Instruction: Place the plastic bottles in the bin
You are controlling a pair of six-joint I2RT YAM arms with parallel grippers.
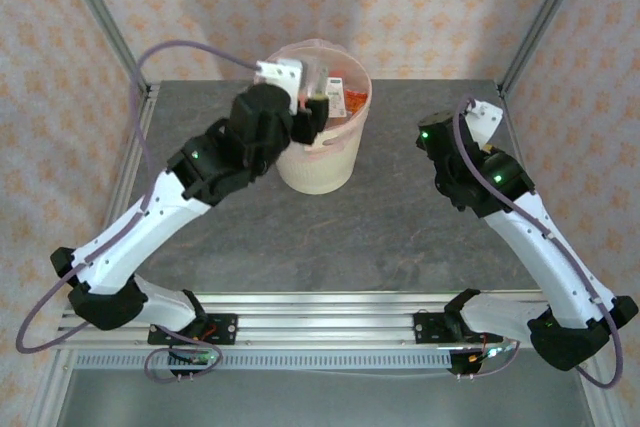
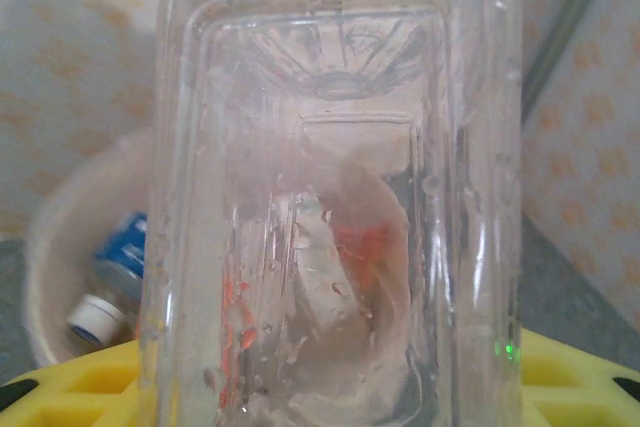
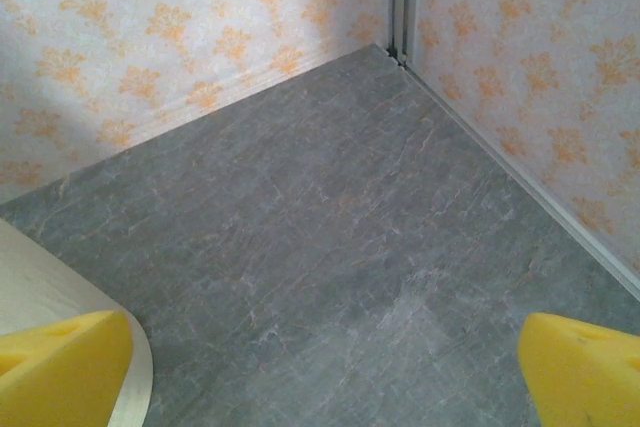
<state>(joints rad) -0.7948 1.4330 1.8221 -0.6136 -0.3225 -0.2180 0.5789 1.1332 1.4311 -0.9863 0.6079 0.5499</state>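
There's the clear bottle, right up against my left wrist camera, droplets on its wall, and my left jaws are clamped on it, with the left pads showing yellow to either side at the bottom edge! From above, I'm holding it over the near-left rim of the bin, which stands at the far middle of the desk. Down inside lie a blue-labelled bottle with a white cap and some orange-labelled bottles by the far right wall. My right jaws are spread wide, right pads apart with nothing between them, over the grey desk well right of the bin
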